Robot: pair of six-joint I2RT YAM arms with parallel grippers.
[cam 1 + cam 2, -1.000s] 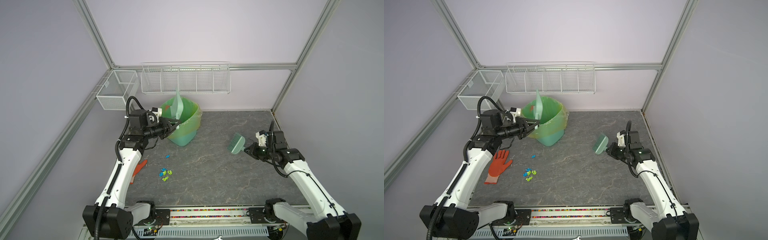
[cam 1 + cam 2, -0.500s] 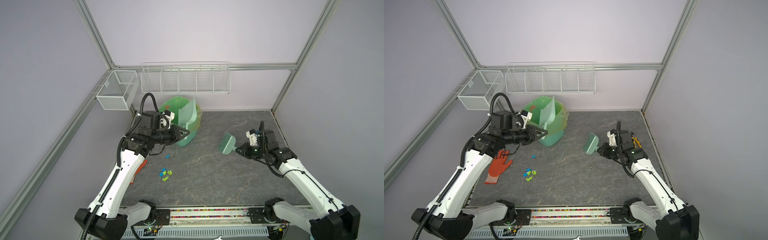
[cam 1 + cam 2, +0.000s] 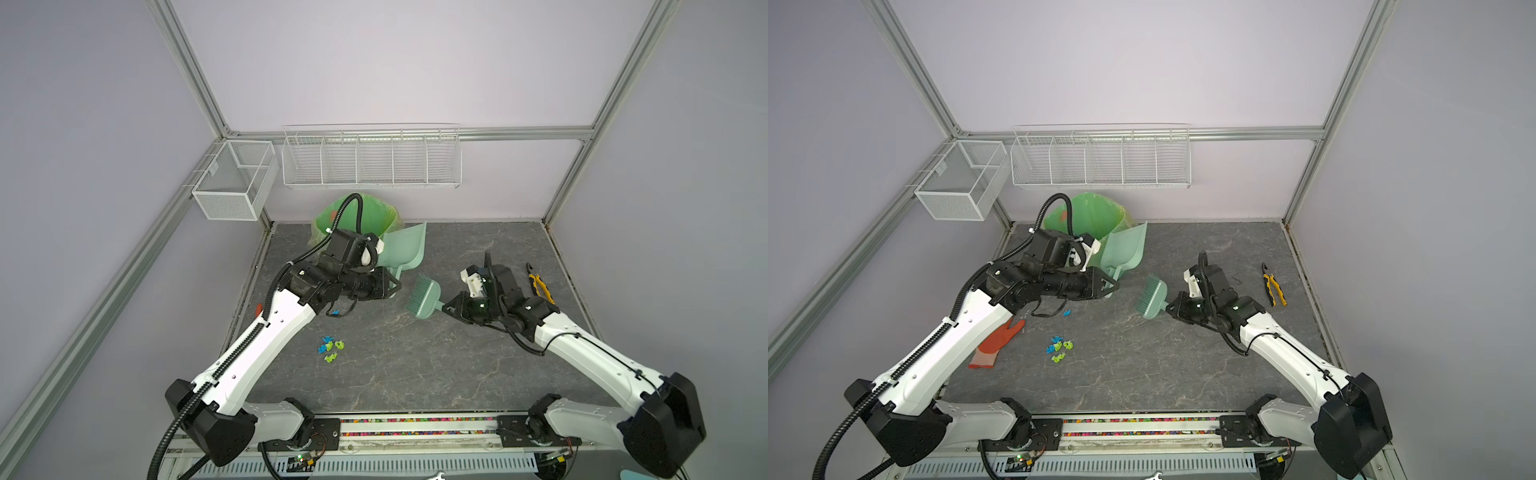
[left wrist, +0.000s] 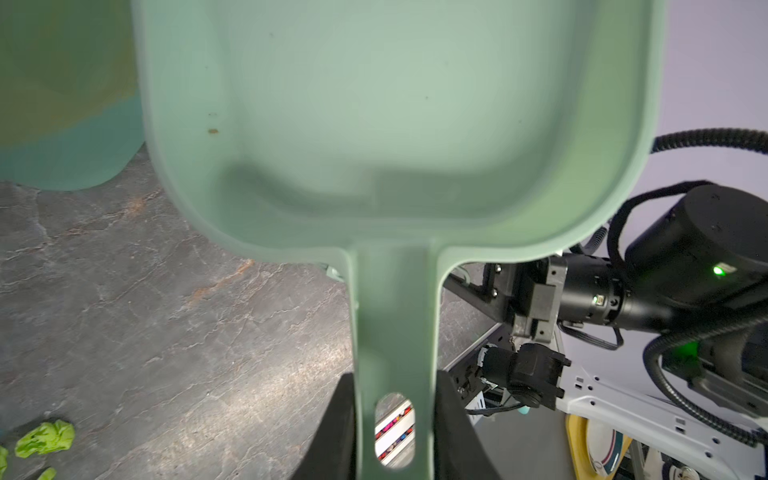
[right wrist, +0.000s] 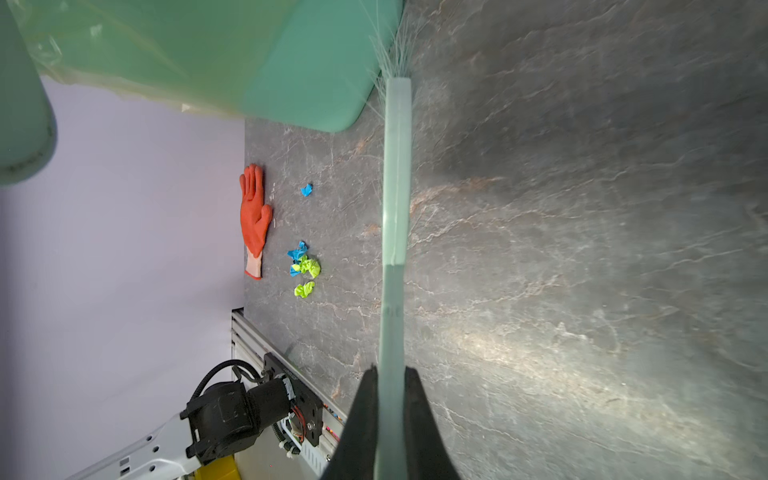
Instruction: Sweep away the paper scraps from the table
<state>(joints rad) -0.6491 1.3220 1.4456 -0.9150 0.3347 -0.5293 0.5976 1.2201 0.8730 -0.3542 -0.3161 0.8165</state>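
The paper scraps (image 3: pixel 330 348) cluster on the table (image 3: pixel 457 374), frontward of both tools, on the side of the left gripper (image 3: pixel 392 286), which clamps the dustpan (image 3: pixel 405 249) by its handle. The right gripper (image 3: pixel 449 309) pinches the brush (image 3: pixel 424 297), farther off.

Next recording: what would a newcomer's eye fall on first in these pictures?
Two mint-green tools held over the dark table: a dustpan in the left gripper by the green-lined bin at the back, and a brush in the right gripper near the middle. Next, the bright blue and lime paper scraps lying left of centre, with an orange glove beside them at the table's left edge.
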